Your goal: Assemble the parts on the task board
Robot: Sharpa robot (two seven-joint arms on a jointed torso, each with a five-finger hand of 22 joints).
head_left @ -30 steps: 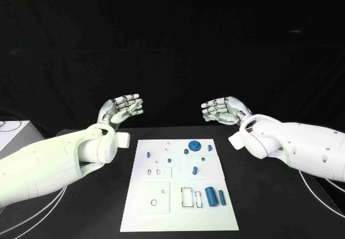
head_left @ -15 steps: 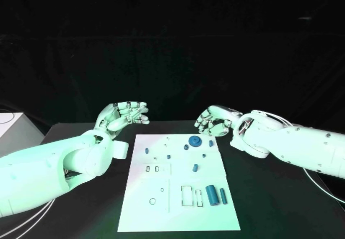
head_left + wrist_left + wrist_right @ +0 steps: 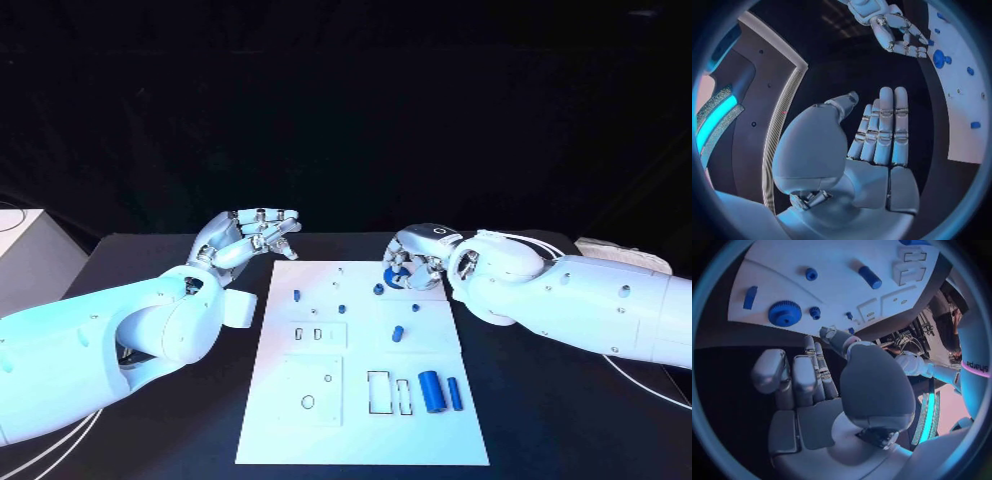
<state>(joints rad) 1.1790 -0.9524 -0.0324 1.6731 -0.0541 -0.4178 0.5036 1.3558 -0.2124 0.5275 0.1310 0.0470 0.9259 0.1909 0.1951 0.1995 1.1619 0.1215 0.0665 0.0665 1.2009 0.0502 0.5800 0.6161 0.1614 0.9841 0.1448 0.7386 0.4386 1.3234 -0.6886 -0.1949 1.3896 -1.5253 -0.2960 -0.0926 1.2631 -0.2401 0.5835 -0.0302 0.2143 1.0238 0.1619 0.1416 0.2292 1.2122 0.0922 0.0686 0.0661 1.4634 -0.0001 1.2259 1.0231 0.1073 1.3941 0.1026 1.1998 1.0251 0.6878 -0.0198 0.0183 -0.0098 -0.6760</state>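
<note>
The right hand [image 3: 415, 257] has descended to hover over the blue gear [image 3: 391, 272] at the far edge of the task board [image 3: 361, 420], fingers curled, apparently empty. The left hand [image 3: 248, 233] stays raised, open. Grasp appears imminent.

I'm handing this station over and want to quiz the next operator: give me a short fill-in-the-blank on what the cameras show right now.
1. The task board is coloured ____.
2. The blue gear lies near the board's far edge, closest to the robot's ____ hand.
3. The left hand holds ____.
4. The table is coloured ____.

Missing words: white; right; nothing; black
</note>
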